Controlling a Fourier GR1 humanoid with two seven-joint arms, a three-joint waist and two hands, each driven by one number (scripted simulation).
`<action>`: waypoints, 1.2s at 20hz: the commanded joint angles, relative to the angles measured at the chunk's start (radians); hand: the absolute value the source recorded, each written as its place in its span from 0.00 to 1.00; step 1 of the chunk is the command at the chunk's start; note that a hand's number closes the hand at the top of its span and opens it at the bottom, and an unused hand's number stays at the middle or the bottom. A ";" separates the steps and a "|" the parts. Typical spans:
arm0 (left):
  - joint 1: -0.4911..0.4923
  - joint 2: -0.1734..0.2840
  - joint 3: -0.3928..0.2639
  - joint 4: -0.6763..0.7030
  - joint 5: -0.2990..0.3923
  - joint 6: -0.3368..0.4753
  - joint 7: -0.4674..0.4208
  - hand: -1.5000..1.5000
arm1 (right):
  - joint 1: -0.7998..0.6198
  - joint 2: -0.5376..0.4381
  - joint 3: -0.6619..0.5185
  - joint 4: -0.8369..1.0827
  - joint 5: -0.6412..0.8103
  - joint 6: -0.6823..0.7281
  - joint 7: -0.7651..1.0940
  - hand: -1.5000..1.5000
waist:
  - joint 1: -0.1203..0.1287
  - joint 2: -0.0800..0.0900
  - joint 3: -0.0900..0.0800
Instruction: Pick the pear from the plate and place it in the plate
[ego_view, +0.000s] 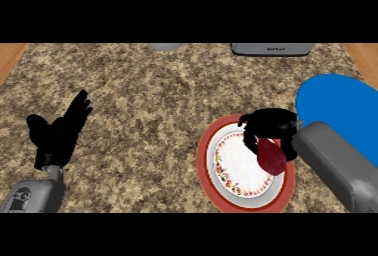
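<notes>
A red-rimmed plate (210, 170) with a white patterned centre lies at the lower right of the counter. Over its right side my right hand (270, 125) is curled round a dark red pear (272, 156), which hangs down from the fingers above the plate's white centre. A blue plate (336, 107) lies at the far right, partly hidden behind my right forearm. My left hand (57, 131) stays open at the left, fingers up, holding nothing.
A grey appliance (270, 48) sits at the counter's back edge, right of centre. A grey rounded object (165, 46) shows at the back, near the middle. Wooden strips (9, 57) border the speckled counter on both sides.
</notes>
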 joint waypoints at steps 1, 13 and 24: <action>-0.061 0.004 0.016 0.054 -0.007 -0.009 -0.012 0.50 | 0.041 0.042 -0.008 0.048 -0.012 0.009 -0.087 1.00 | -0.002 0.013 0.009; 0.053 0.047 0.064 -0.025 0.019 -0.004 0.022 0.50 | 0.478 -0.044 -0.287 -0.528 -0.142 -0.227 0.433 1.00 | -0.091 -0.018 0.008; 0.055 0.022 0.058 -0.010 0.021 -0.017 -0.019 0.50 | 0.757 -0.026 -0.601 -1.065 -0.260 -0.418 0.698 1.00 | -0.060 -0.001 0.008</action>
